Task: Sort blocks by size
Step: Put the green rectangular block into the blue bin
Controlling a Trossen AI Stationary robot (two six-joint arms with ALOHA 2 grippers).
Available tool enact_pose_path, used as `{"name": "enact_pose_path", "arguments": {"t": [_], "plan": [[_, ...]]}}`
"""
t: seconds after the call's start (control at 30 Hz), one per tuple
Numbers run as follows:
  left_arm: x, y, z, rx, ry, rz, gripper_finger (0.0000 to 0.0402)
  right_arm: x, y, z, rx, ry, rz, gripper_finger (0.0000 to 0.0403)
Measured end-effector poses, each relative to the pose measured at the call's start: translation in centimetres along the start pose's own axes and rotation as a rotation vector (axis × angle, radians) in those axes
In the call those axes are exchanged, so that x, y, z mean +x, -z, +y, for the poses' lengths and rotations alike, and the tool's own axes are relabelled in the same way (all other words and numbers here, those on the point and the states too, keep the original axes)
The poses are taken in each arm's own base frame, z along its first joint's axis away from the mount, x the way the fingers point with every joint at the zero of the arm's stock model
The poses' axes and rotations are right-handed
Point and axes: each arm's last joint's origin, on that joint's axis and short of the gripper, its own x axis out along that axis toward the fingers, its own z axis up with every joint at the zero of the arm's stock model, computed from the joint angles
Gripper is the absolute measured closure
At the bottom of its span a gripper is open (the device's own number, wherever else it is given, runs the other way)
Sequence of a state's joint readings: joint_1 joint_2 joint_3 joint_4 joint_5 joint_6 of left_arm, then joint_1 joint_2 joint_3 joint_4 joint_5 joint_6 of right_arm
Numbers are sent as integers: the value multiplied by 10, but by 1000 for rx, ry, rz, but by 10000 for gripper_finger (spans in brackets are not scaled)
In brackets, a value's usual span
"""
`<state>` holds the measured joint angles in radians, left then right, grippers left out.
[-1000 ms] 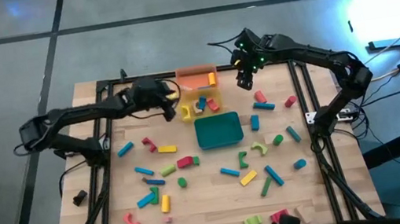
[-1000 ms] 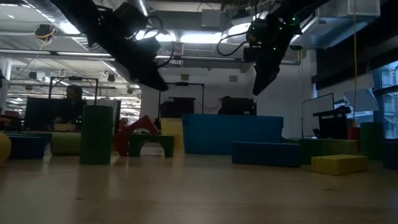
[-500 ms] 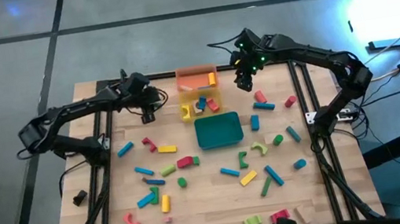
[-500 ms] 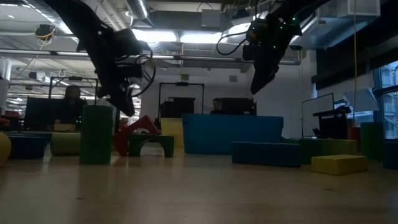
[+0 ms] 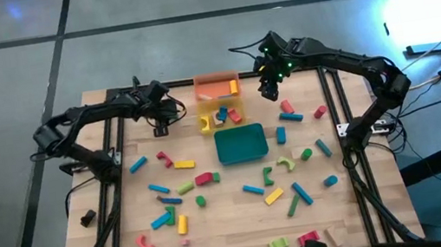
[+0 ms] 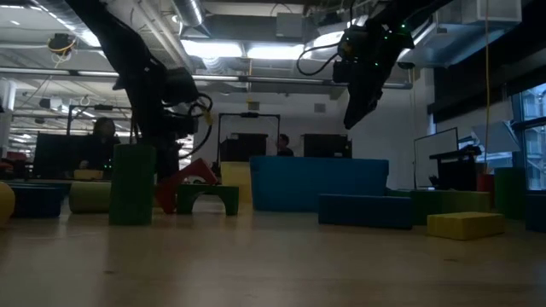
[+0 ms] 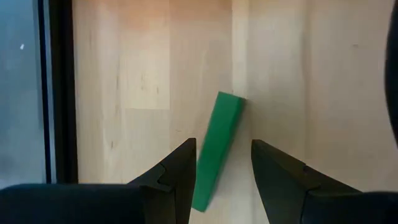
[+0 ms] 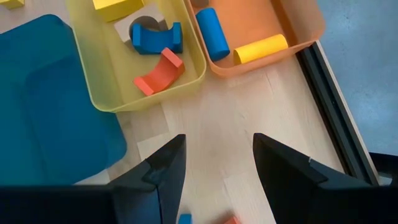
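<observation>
My left hand [image 7: 221, 171] hangs open over a green bar [image 7: 217, 151] lying flat on the wooden surface [image 7: 143, 81], fingers either side, not gripping. My right hand [image 8: 214, 165] waits open and empty beside the yellow tray [image 8: 152, 84] and orange tray [image 8: 289, 43].

Bare wood around green bar [image 7: 217, 149] between open left hand [image 7: 222, 163] fingers.

High view: overhead, slanting down, whole tabletop [image 5: 215, 203]. Low view: tabletop level, facing the room. Wrist views: close, downward. Right wrist and high views share the yellow tray [image 8: 186, 74] and orange tray [image 8: 305, 31].
</observation>
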<state>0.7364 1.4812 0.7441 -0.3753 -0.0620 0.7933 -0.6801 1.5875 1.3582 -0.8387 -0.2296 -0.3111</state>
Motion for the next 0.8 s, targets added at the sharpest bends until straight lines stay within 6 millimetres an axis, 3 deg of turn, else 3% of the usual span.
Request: {"name": "enact_pose_path", "arguments": {"t": [0.43, 0.53, 0.67, 0.8], "plan": [[34, 11, 5, -24, 74, 45, 267, 0, 0, 0, -1, 1, -4, 217], [34, 11, 4, -64, 77, 50, 291, 0, 0, 0, -1, 1, -3, 217], [29, 10, 5, -154, 62, 42, 353, 0, 1, 0, 2, -2, 6, 217], [18, 5, 12, -295, 18, 4, 361, -1, 9, 3, 23, -30, 92, 217]]}}
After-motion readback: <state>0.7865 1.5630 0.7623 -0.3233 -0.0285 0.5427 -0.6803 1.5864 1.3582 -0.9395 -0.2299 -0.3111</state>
